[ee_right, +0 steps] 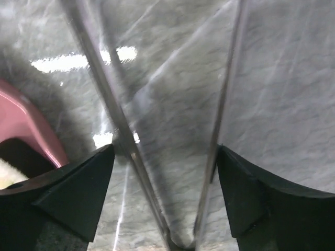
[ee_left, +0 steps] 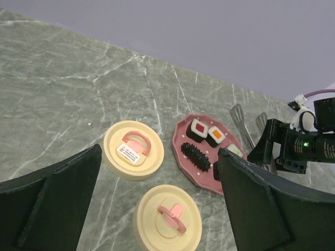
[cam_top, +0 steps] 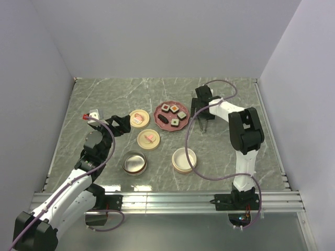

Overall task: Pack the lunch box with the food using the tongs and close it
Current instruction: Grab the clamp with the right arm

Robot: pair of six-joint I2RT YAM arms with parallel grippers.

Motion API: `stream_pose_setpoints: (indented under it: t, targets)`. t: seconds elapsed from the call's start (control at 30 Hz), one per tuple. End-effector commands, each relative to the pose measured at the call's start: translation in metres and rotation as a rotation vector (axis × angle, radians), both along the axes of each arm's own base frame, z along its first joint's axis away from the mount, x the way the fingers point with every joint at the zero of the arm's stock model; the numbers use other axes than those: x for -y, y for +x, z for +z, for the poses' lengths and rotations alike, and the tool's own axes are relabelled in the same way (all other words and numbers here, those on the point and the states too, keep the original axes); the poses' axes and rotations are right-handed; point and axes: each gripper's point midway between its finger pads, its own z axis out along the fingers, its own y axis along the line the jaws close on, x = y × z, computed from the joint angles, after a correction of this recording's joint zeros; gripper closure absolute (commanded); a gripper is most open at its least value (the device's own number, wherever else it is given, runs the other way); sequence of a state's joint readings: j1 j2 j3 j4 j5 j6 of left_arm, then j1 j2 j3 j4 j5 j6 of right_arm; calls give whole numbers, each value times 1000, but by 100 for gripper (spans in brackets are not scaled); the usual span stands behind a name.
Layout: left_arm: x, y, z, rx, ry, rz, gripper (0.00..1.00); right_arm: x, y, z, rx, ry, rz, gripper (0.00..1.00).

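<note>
The food [cam_top: 174, 114] is several sushi-like cubes and one dark spiky piece [ee_left: 194, 156] on a pink plate [cam_top: 162, 111]. The tongs [cam_top: 203, 125] lie right of the plate, their flat tips [ee_left: 238, 116] pointing toward the back wall. My right gripper [cam_top: 202, 122] is low over them. In the right wrist view its jaws [ee_right: 165, 151] are open and straddle the two slim arms [ee_right: 120, 125]; the right arm lies against the right finger [ee_right: 251, 193]. My left gripper [ee_left: 159, 151] hangs open and empty above the two cream lids [ee_left: 133, 150]. The cream round lunch box [cam_top: 184, 160] stands open nearer the front.
A metal bowl [cam_top: 134, 162] sits left of the cream box. The two lids [cam_top: 139, 118] [cam_top: 148, 139] lie between my left gripper and the plate. Grey walls close in the table on three sides, and a metal rail [cam_top: 167, 198] runs along the front edge.
</note>
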State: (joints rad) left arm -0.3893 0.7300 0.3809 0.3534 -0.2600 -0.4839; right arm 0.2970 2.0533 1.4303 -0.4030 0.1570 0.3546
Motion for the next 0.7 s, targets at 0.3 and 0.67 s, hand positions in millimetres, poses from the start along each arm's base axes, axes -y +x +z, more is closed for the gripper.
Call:
stream_pose_setpoints:
  t: [0.3,0.67]
  targets:
    - [-2,3,8,36,-9,13,1,-4,-19,12,87,-38,-29,24]
    - [-4,1,9,45,-13,21,0,-2,-16,13,103,-47,-37,61]
